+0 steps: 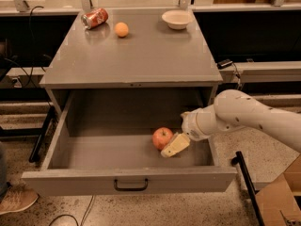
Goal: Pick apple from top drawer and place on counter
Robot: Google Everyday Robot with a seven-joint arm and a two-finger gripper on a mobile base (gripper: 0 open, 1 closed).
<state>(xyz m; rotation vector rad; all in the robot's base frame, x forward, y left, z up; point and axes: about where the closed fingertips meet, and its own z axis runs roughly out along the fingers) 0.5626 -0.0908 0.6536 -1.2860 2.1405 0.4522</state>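
Note:
The red apple lies on the floor of the open top drawer, right of its middle. The drawer's front panel has a small black handle. My gripper reaches down into the drawer from the right on a white arm. Its cream fingers sit right against the apple's right side, low at the drawer floor. The grey counter is the cabinet top above the drawer.
On the counter's back edge lie a tipped red soda can, a small orange fruit and a white bowl. A cardboard box and a black bar stand at the lower right. A shoe is at lower left.

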